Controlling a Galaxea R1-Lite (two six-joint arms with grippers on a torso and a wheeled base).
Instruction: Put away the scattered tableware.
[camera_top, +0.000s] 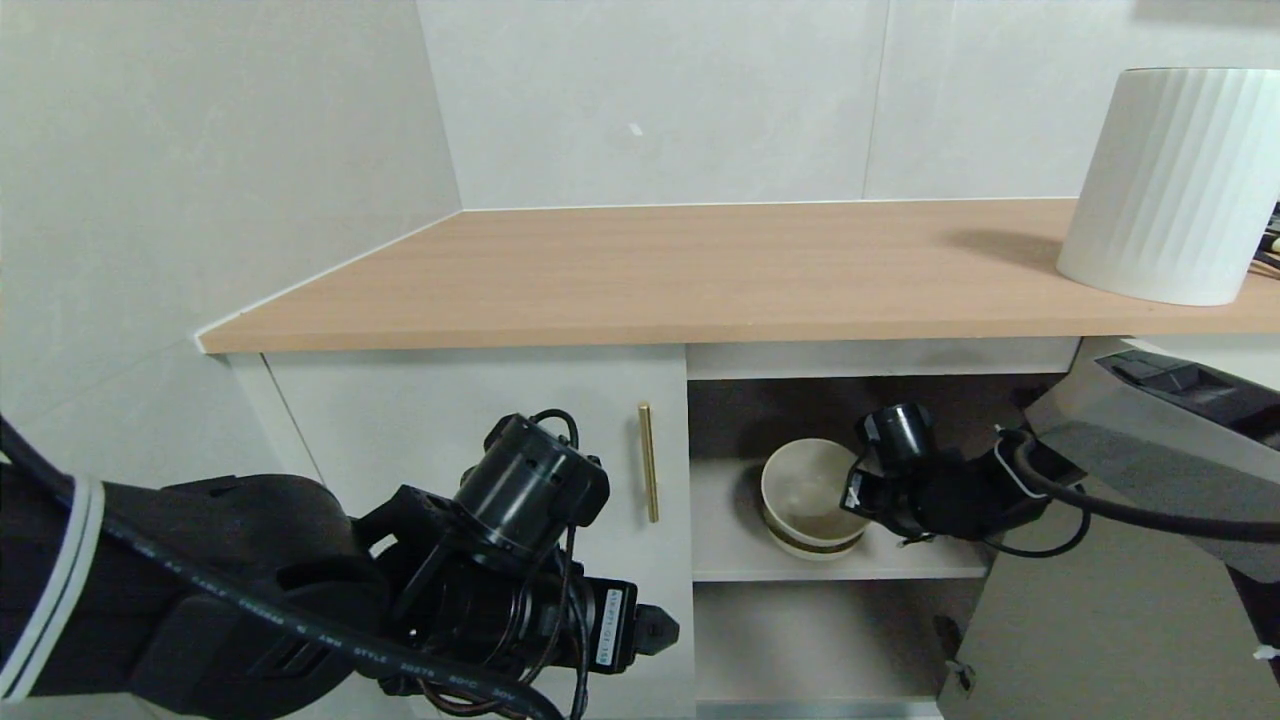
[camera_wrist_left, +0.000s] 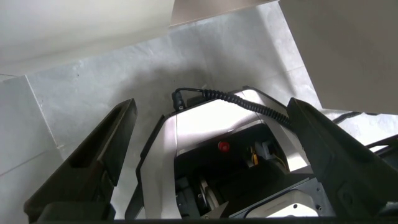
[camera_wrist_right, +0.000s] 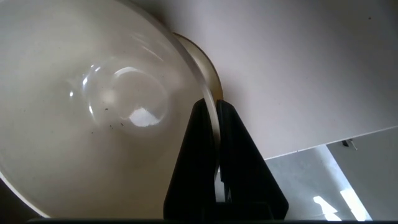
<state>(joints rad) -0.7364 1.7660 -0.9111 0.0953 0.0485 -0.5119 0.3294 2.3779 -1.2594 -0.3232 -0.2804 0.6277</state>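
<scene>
The right gripper's (camera_top: 857, 496) 2 fingers (camera_wrist_right: 200, 163) were pressed onto the rim of a cream bowl (camera_top: 805, 488), 1 inside the rim and 1 outside, with the thin wall pinched between them. In the right wrist view the same gripper (camera_wrist_right: 216, 140) closed on the rim with the glossy inside of the bowl (camera_wrist_right: 93, 93) beside it. The bowl was tilted, its opening facing out of the cabinet, and its low side was down on the upper shelf (camera_top: 730, 545). A dark-banded edge showed under the bowl; I could not tell whether that was its own foot or a second bowl beneath it. The right arm reached into the open compartment from the robot's right.

The left gripper (camera_top: 652, 630) hung low in front of the closed left door (camera_top: 450, 400), near its lower part, and its 2 fingers (camera_wrist_left: 102, 158) were spread wide with nothing between them.

The closed door carried a slim gold handle (camera_top: 648, 462) at its edge, just beside the open compartment. A lower shelf (camera_top: 820, 640) lay below the one with the bowl, and the open right door (camera_top: 1100, 620) stood out at the robot's right. Above ran a wooden surface (camera_top: 700, 270) set into a pale wall corner, with a white ribbed container (camera_top: 1170, 180) standing on its right end.
</scene>
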